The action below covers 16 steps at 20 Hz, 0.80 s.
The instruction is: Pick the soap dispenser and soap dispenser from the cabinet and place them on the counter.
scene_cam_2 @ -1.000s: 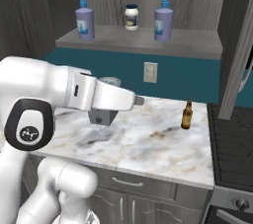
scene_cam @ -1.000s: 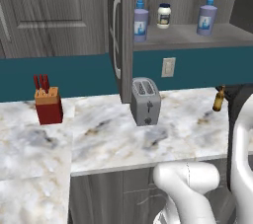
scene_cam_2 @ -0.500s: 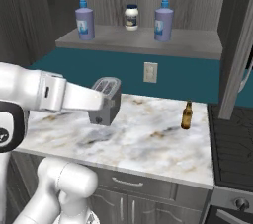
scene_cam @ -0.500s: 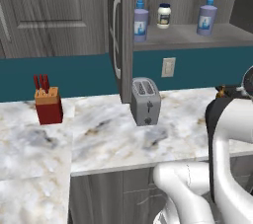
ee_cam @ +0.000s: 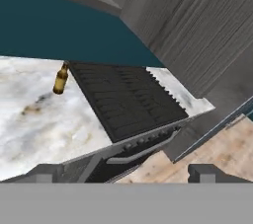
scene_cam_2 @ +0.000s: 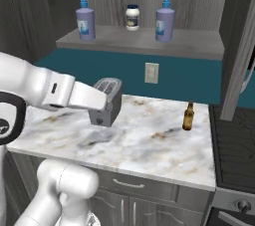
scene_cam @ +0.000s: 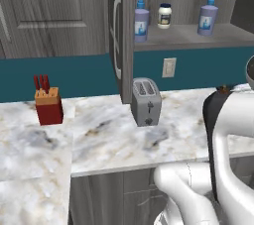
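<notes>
Two lavender soap dispensers with blue pumps stand upright on the shelf of the open grey cabinet (scene_cam: 188, 38). One soap dispenser (scene_cam: 141, 23) is at the shelf's left end and the other soap dispenser (scene_cam: 208, 18) at its right. In the right base view they are the left dispenser (scene_cam_2: 85, 21) and the right dispenser (scene_cam_2: 165, 21) on the cabinet shelf (scene_cam_2: 139, 45). My gripper (ee_cam: 126, 173) is open with nothing between its fingertips, far below the shelf. It looks over the right end of the marbled counter (ee_cam: 29, 119) toward the stove.
A small white jar (scene_cam: 164, 16) sits between the dispensers. On the counter (scene_cam: 109, 140) stand a silver toaster (scene_cam: 145, 101), a red knife block (scene_cam: 47, 105) and a brown bottle (scene_cam_2: 188, 116). A black stove (ee_cam: 126, 99) adjoins the counter's right end. The open cabinet door (scene_cam: 119, 35) hangs left of the shelf.
My white arm has swung: it has drawn back to the left in the right base view, uncovering most of the toaster. The dispensers have not moved. The gripper stays open.
</notes>
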{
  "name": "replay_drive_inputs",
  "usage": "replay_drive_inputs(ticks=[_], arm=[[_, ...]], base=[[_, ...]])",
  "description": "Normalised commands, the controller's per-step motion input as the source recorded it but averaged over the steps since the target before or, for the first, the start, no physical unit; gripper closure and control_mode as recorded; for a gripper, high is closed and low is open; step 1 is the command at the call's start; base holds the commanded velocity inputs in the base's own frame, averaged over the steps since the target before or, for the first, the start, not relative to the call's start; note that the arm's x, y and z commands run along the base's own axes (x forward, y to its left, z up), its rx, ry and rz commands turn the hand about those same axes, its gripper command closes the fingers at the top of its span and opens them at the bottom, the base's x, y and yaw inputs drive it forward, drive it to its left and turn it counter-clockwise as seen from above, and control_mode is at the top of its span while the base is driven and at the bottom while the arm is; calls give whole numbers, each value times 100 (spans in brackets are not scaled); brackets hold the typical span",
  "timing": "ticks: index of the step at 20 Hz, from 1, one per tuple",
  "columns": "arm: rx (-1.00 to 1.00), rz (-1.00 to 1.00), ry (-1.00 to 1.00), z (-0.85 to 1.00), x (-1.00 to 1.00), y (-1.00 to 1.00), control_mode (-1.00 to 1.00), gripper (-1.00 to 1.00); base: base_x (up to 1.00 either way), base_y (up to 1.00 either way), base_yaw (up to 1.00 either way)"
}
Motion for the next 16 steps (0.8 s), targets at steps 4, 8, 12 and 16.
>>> replay_drive_inputs(ticks=[4,8,12,16], arm=[[25,11,15,0,1,2,-100,-100],[24,9,12,-1,-1,6,-100,-100],[19,9,8,-11,-5,24,-100,-100],[17,10,1,-27,-5,26,-100,-100]], base=[[0,0,0],[0,0,0],[0,0,0],[0,0,0]])
